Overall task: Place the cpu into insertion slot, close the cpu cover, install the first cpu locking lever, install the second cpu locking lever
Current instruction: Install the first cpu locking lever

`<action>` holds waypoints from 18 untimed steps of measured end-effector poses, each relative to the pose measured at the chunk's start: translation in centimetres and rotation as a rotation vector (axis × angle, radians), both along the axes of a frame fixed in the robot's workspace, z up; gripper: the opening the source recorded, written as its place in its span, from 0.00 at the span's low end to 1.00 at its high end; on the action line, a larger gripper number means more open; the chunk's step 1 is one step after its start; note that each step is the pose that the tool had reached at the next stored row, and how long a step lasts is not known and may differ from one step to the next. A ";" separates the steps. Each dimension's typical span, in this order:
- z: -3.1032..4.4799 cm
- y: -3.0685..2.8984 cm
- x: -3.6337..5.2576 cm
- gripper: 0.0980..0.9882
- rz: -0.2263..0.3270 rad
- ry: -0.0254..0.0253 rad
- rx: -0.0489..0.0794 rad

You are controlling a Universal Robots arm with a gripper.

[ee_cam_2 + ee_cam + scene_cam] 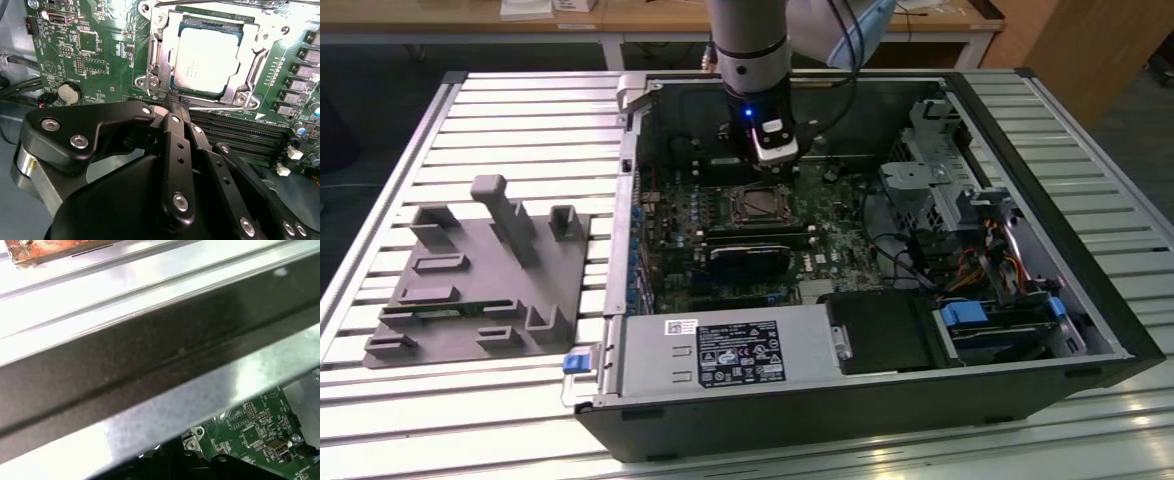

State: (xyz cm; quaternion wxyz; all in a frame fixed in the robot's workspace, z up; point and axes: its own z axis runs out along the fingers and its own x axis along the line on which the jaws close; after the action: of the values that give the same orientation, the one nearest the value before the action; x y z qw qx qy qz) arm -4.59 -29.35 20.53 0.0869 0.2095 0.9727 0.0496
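The cpu [207, 60], silvery-grey side up, lies in the insertion slot [156, 55] in the middle of the green motherboard [100, 60]. The metal cover frame [251, 50] lies flat around it. One wire lever [220, 106] runs along the socket edge nearest my fingers, and another [200, 4] runs along the far edge. My gripper [177, 99] is shut, its black tips just beside the near lever at the socket's corner, with nothing seen between them. In the exterior view the gripper [774, 172] hangs inside the open case just behind the socket [761, 205].
Long black memory slots [240, 135] lie beside the socket, and a coin battery [69, 92] sits on the board. The case wall [150, 355] is close to the wrist. A power supply [707, 355], a drive cage [934, 190] and a grey fixture block [480, 270] stand around.
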 end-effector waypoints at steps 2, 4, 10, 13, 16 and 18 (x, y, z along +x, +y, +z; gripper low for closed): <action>0.00 0.00 0.00 0.01 0.004 0.0001 0.000; 0.01 -0.01 0.00 0.01 0.016 0.0001 0.005; 0.00 0.00 0.00 0.01 0.053 0.0000 0.027; 0.00 0.00 -0.01 0.01 0.067 -0.0006 0.050; 0.00 -0.03 -0.05 0.01 0.075 -0.0006 0.059; -0.01 -0.09 -0.10 0.01 0.078 -0.0007 0.060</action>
State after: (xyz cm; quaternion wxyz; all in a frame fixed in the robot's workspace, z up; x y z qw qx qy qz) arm -4.69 -29.44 20.53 0.0790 0.1738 0.9782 0.0820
